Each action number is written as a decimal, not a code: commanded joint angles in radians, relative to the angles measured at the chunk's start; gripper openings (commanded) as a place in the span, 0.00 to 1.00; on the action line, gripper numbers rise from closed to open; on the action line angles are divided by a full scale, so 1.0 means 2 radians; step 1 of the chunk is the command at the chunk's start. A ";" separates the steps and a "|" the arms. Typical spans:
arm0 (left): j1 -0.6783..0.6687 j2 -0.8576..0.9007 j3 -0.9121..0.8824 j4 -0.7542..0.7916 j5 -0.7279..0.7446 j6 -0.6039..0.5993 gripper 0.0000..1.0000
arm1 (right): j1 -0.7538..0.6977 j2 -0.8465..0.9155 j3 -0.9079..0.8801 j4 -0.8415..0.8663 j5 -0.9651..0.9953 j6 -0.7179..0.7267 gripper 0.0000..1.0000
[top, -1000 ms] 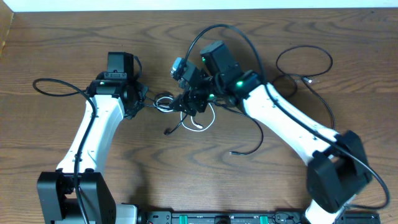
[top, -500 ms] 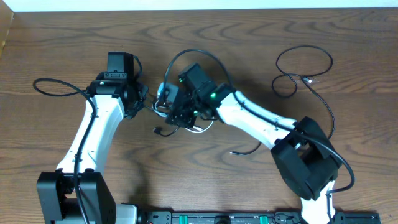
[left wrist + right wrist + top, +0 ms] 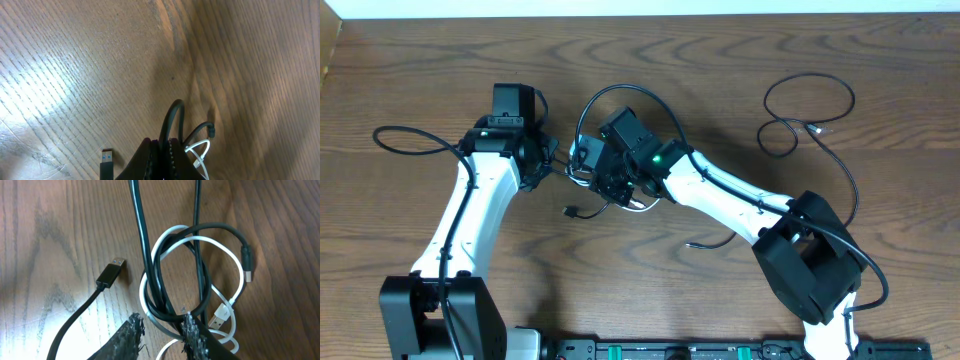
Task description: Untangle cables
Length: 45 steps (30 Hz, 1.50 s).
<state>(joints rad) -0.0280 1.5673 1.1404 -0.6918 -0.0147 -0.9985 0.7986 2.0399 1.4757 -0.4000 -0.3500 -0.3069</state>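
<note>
black cables [image 3: 140, 230] tangled, looped through a coiled white cable [image 3: 221, 314]

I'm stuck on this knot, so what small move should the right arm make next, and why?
Probably close the right gripper: its fingers straddle the looped cables, while the left pinches a black cable.

**A robotics lab bench, by the look of it**

Standing here, this reads as a research lab and not anyone's home or shop. Two white-and-black robot arms, the left arm [image 3: 470, 215] and the right arm [image 3: 730, 195], rise from the near edge of a wood-grain table [image 3: 880, 60], each with a small green light glowing. A black equipment rail [image 3: 670, 351] with green connectors runs along that edge. Thin cables [image 3: 141, 245] lie loose on the wood, and a plain pale wall [image 3: 620, 6] shows behind.
</note>
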 commanded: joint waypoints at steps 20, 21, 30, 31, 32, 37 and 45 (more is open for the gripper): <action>0.002 0.001 -0.003 -0.001 -0.012 -0.005 0.08 | 0.015 0.049 0.006 0.034 0.041 -0.040 0.39; 0.002 0.001 -0.003 -0.001 -0.012 -0.005 0.08 | 0.015 0.049 0.006 0.034 0.041 -0.040 0.30; 0.002 0.001 -0.003 -0.001 -0.012 -0.005 0.08 | 0.011 0.020 0.007 0.034 -0.005 -0.015 0.01; 0.002 0.001 -0.003 -0.001 -0.012 -0.005 0.08 | 0.007 0.001 0.007 0.034 -0.042 -0.015 0.01; 0.002 0.001 -0.003 -0.001 -0.012 -0.005 0.08 | 0.005 -0.009 0.007 0.035 -0.060 -0.015 0.01; 0.002 0.001 -0.003 -0.001 -0.012 -0.005 0.08 | -0.002 -0.052 0.007 0.034 -0.118 -0.015 0.01; 0.002 0.001 -0.003 -0.001 -0.012 -0.005 0.08 | -0.011 -0.100 0.007 0.029 -0.179 -0.015 0.01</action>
<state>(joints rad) -0.0273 1.5673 1.1404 -0.6914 -0.0257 -0.9985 0.7856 1.8835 1.4761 -0.3367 -0.6067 -0.3500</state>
